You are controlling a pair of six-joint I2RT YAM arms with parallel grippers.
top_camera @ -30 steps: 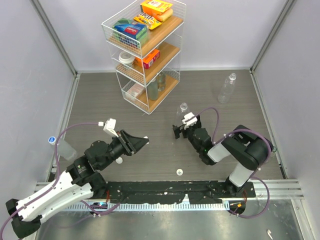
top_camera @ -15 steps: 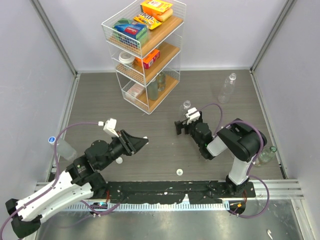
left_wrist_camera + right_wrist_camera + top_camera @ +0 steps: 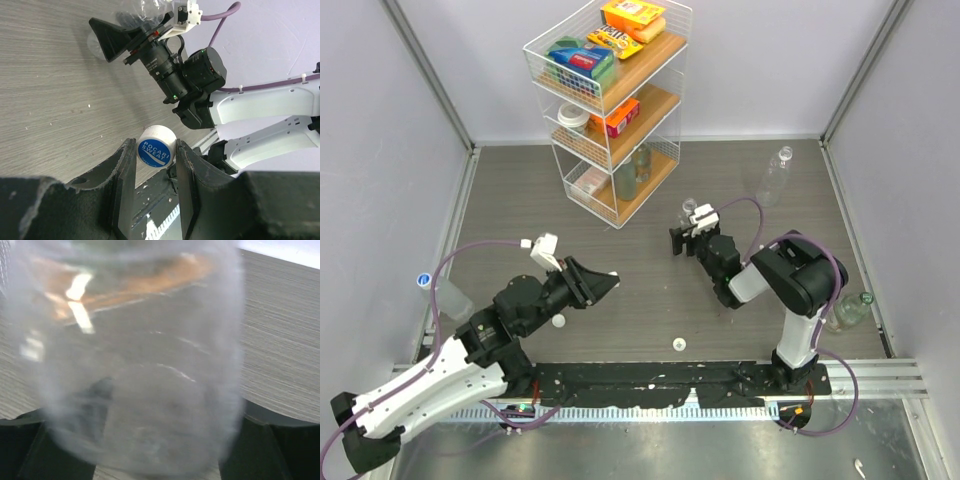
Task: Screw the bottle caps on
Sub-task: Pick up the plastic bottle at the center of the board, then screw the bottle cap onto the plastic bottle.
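White with a blue top, the bottle cap (image 3: 156, 151) sits pinched in the left pincer (image 3: 155, 147), clear of the table (image 3: 520, 200) for threading, while the right pincer (image 3: 685, 240) stands wide astride the clear bottle (image 3: 140, 365) beside the rack (image 3: 610, 110), seemingly to steady it, though I cannot tell whether it grips.

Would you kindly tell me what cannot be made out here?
Right wrist view: the clear plastic bottle fills the frame, blurred; whether the right end effector touches it is unclear.
Top view: the small white cap with a blue label, held by the left end effector, is hidden behind its fingers.
Top view: a loose white cap, too small for detail.
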